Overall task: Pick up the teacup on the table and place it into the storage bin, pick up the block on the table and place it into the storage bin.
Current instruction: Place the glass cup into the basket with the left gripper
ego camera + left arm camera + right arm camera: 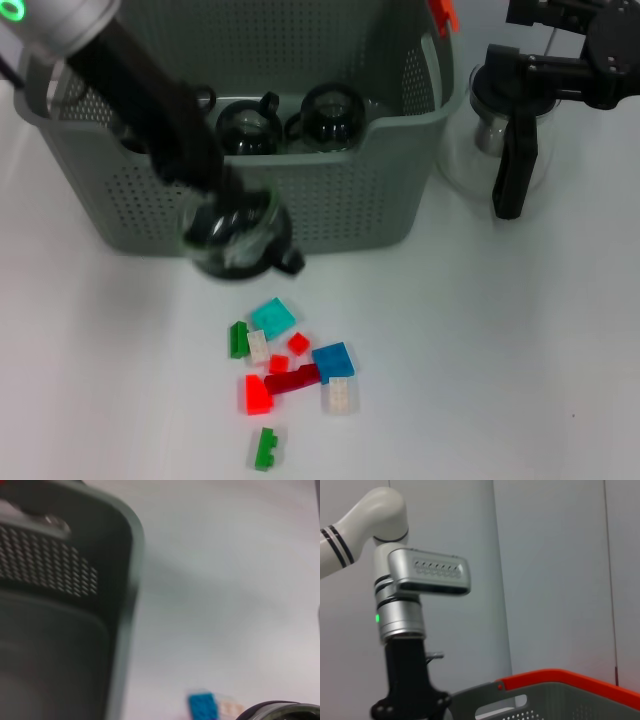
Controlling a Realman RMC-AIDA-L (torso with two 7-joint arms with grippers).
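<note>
My left hand (215, 205) is clamped on a glass teacup (238, 240), gripping it at the rim, with the cup's dark handle sticking out on the side away from the storage bin (330, 200). The cup hangs tilted just in front of the bin's near wall, below its rim, so it is not yet inside. I judge it light but hard, smooth and breakable: glass gives my fingers little friction, so the hold at the rim must be firm and steady, and the cup should be set down gently, not dropped. Two more glass teacups (325, 115) already sit inside the bin, against its near wall, so there is a risk of glass knocking on glass.

Nearer the tabletop's (520, 380) front edge lies a loose cluster of small plastic building blocks: a teal one (272, 317), a blue one (333, 361), red, green and white ones. They look light, stiff and easy to pinch across their flat sides.

My right hand (510, 175) hangs parked beside the bin's right end, over a clear glass vessel (462, 160); I cannot tell how far apart its fingers are.
</note>
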